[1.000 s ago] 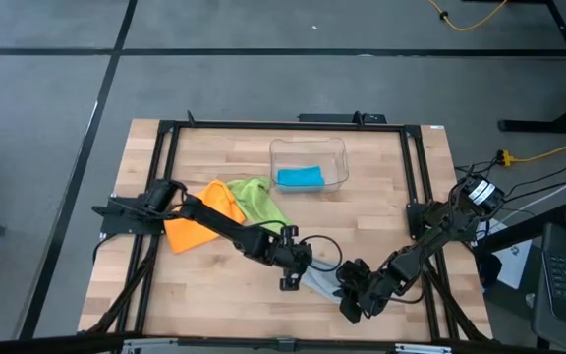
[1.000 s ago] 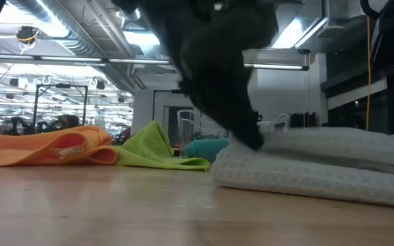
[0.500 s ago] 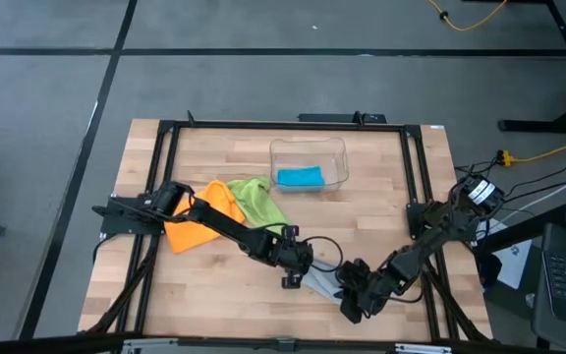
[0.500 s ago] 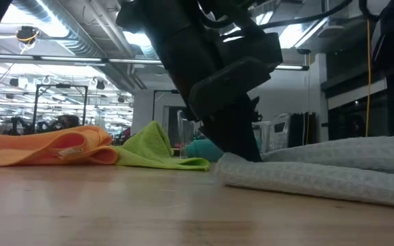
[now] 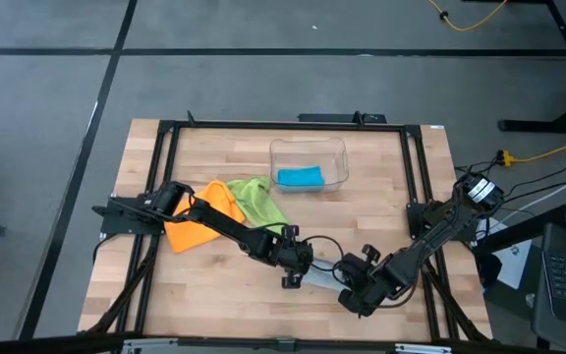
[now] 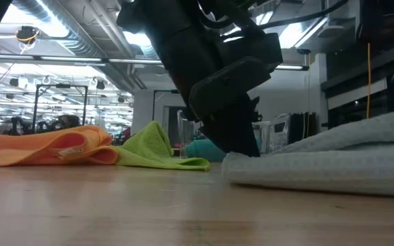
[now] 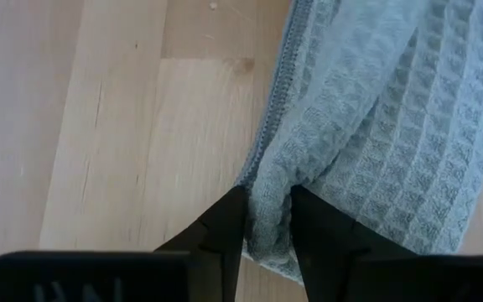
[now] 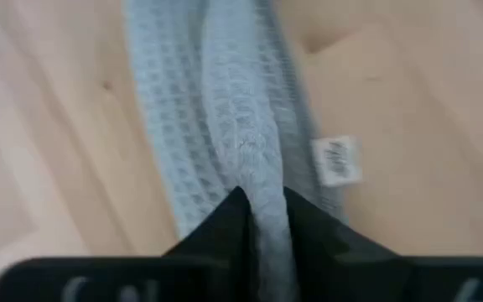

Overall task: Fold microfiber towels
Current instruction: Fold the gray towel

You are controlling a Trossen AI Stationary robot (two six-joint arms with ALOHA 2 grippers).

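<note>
Lying near the front edge of the wooden surface (image 5: 391, 187), the pale grey-blue waffle-weave microfiber towel (image 5: 319, 280) sits between the two grippers, and both have hold of it. The left gripper (image 7: 267, 222) pinches a bunched fold at the towel's stitched edge between its dark fingers (image 7: 225, 226), pressed low against the wood. The right gripper (image 8: 261, 210) squeezes a raised ridge of the same cloth between its fingers (image 8: 304, 222), with a small white label (image 8: 338, 161) showing on the towel just beside them. In the low view the towel's far side slopes upward toward the right, while the left gripper's end stays flat on the surface.

Further back on the left half of the surface, the orange microfiber towel (image 5: 197, 221) lies crumpled, with the lime green microfiber towel (image 5: 259, 202) touching it on its right side; the left arm (image 5: 214, 221) reaches across both of them. The teal blue microfiber towel (image 5: 300, 177) rests folded inside the clear plastic bin (image 5: 309, 147), which stands toward the back middle of the surface, well apart from the grey-blue one.

The right arm (image 5: 440, 231) comes in from the surface's right edge. A black metal frame (image 5: 283, 125) runs around the surface.
</note>
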